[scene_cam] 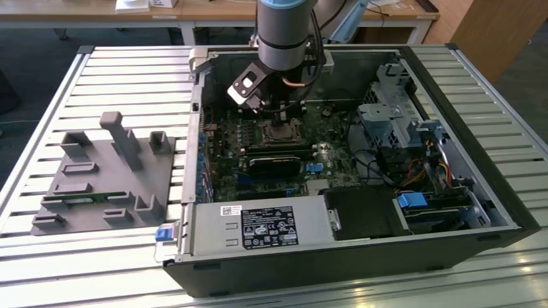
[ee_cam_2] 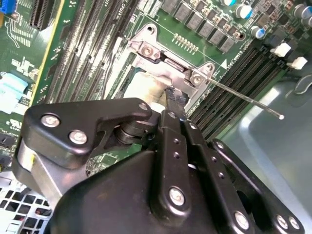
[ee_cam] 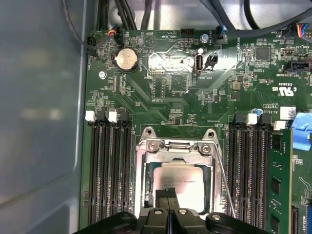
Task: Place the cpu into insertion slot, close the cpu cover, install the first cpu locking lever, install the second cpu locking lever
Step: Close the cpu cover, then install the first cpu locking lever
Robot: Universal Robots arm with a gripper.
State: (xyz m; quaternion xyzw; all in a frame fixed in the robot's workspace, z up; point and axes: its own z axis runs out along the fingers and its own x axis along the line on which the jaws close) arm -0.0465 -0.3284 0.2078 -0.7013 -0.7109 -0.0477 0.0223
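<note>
The cpu lies flat in the insertion slot, its dull silver top showing through the window of the cpu cover. The cover lies down around the chip. My gripper hangs straight over the socket, its two black fingertips pressed together, shut with nothing between them. The tips sit at the chip's edge. In the exterior view the gripper reaches down into the open case. A thin wire locking lever stands free beside the socket, its end in the air.
Long black memory slots flank the socket, with a green memory module on one side. The grey case wall stands close by. A grey parts fixture sits on the slatted table at the exterior view's left.
</note>
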